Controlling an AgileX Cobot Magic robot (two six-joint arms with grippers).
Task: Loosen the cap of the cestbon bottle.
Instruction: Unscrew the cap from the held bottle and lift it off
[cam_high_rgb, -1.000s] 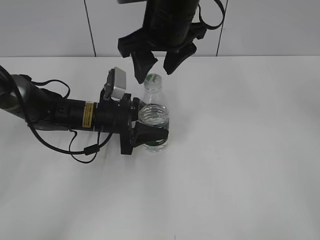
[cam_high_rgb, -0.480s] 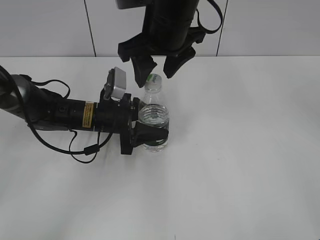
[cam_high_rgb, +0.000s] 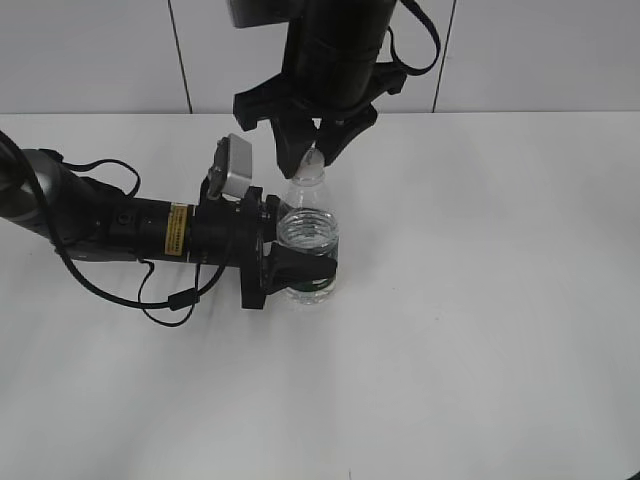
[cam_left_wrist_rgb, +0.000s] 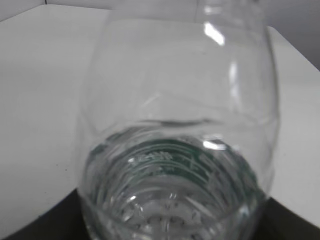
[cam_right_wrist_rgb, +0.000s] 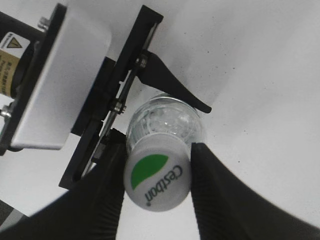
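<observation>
A plain white surface (cam_high_rgb: 480, 330) fills the near and middle scene. At the far edge stands a pale wall (cam_high_rgb: 540, 55) split by thin dark vertical seams.

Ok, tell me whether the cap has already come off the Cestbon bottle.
No: in the right wrist view the cap sits on the neck of the Cestbon bottle, with the right gripper fingers on either side of it.

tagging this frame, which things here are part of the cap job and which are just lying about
Part of the job:
cap
bottle
left tool, clamped on the bottle body
right tool, fingers closed against the cap

Lying about:
nothing loose on the table
</observation>
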